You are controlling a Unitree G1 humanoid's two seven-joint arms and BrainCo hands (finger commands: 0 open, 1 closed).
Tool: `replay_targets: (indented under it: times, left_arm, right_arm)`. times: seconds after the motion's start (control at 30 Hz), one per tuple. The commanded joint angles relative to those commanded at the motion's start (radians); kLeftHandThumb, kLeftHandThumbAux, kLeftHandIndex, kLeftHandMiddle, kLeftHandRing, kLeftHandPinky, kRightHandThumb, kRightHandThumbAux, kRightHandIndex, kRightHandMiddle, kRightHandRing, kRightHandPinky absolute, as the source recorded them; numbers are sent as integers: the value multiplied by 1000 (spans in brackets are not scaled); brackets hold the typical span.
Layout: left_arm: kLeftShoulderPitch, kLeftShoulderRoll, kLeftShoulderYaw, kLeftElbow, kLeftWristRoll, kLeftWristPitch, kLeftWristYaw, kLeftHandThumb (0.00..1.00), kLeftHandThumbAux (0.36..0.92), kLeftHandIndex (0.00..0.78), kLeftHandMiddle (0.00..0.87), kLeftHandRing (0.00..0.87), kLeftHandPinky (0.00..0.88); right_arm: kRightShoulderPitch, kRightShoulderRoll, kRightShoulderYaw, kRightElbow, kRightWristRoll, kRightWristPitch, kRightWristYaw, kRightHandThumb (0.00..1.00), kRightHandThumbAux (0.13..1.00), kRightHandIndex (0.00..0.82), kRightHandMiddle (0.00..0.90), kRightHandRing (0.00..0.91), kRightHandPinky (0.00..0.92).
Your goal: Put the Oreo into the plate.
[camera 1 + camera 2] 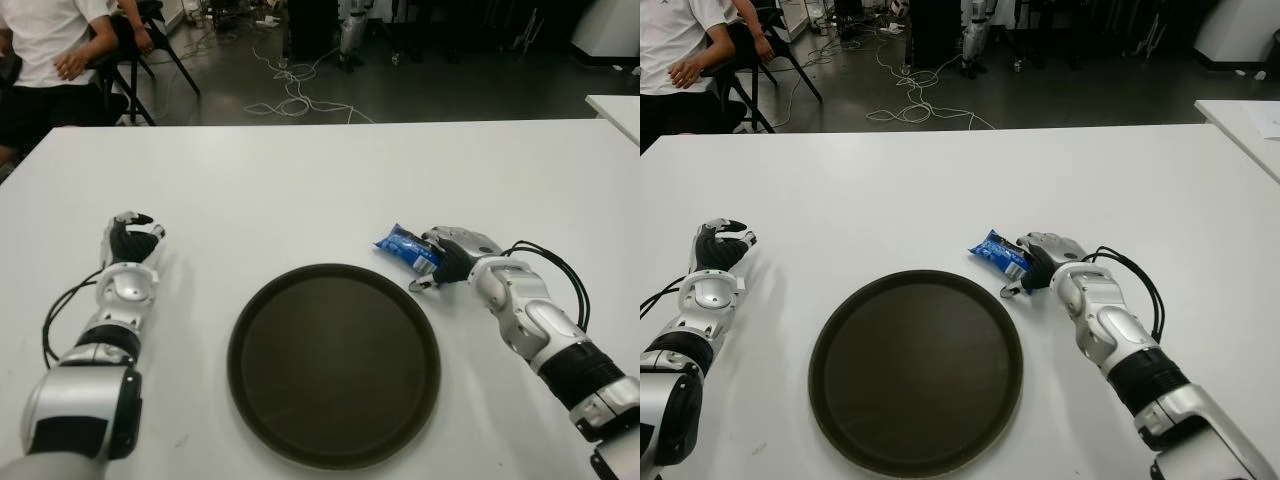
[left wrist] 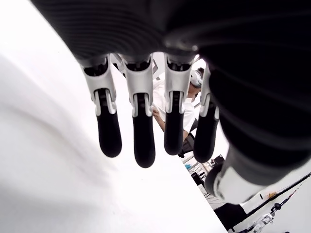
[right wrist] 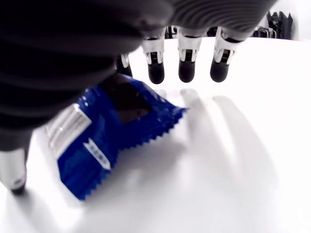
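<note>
— How much room is there around the plate (image 1: 262, 418)?

— Plenty. The dark round plate sits on the white bench (image 1: 330, 180) near its front middle, with bare white surface on every side. The far edge of the bench runs across the view well beyond it, and past that edge there are cables on the floor (image 1: 290, 95) and a seated person (image 1: 50, 45) at the far left.

— And the Oreo pack (image 1: 996, 252)?

— The blue pack lies flat on the bench, just beyond the plate's far right rim and apart from it. It is on the bench, not on the plate.

— Where is the right hand (image 1: 1040, 262) relative to it?

— Directly over the pack's right end. In the right wrist view the palm covers part of the wrapper, the thumb comes down beside it, and three fingers (image 3: 187, 68) hang past its crimped edge without closing on it. The fingers are loosely extended; the hand is over the pack, not gripping it.

— The left hand (image 1: 131, 240)?

— Well to the left of the plate, its fingers (image 2: 142, 141) hanging relaxed and holding nothing.
</note>
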Motion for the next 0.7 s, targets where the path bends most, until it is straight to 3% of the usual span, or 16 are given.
replay_targets:
  times: [0.27, 0.7]
  left_arm:
    - [1, 0, 1, 1, 0, -1, -1, 677, 719, 399, 302, 343, 363]
    - [-1, 1, -6, 1, 6, 5, 4, 671, 721, 398, 303, 345, 366]
  right_arm:
    - [-21, 17, -11, 56, 1, -29, -20, 93, 584, 0, 0, 0, 1]
    - [-64, 45, -21, 152, 8, -77, -61, 122, 577, 0, 0, 0, 0]
